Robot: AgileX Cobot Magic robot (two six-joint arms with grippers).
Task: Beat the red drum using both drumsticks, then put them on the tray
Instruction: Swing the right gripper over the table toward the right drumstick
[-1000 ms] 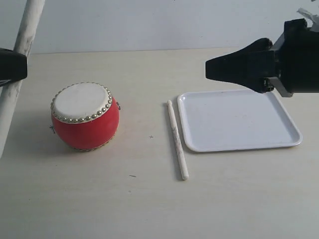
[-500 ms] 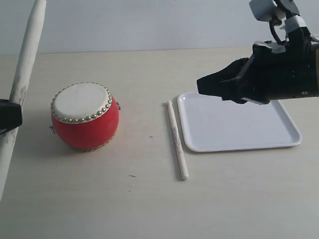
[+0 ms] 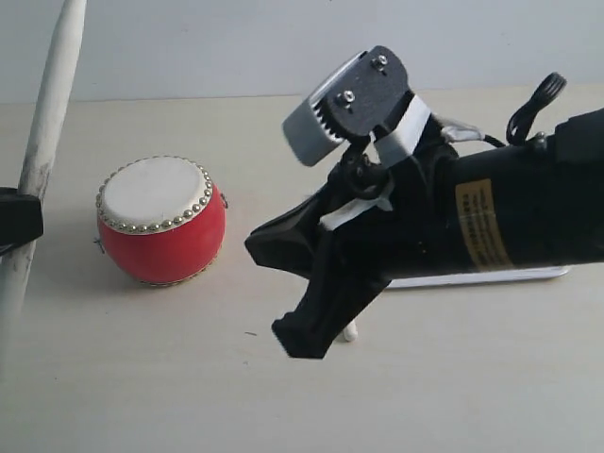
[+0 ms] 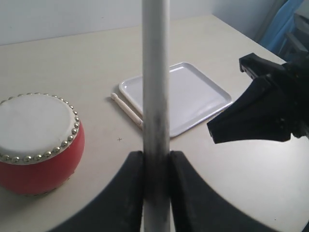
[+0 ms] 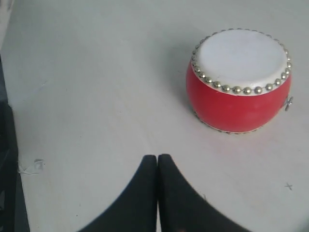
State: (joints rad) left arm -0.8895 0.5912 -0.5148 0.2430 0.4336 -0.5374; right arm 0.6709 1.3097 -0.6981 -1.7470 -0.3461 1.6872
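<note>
In the left wrist view the left pincer (image 4: 156, 162) is clamped on the held drumstick (image 4: 155, 72), its two black fingers pressed against the pale, scuffed shaft. Beyond it the red drum (image 4: 36, 140) stands upright on the bench (image 4: 96, 53). The white tray (image 4: 193, 94) lies flat, well apart from the drum. The loose drumstick (image 4: 126, 107) lies on the bench just beside the tray's edge, between tray and drum. In the right wrist view the right pincer (image 5: 158, 162) has its fingers pressed together with nothing between them. It points over bare bench, and the drum stands nearby, skin up. In the exterior view the drum sits at nine o'clock from the scene's middle. The held drumstick rises steeply at ten o'clock from the drum, along the picture's edge. The right arm (image 3: 500, 222) reaches across the middle, tipped downward. It hides most of the tray at three o'clock, leaving only a strip of rim in sight. It also hides most of the loose drumstick, whose rounded tip peeks out beneath the black fingers.
</note>
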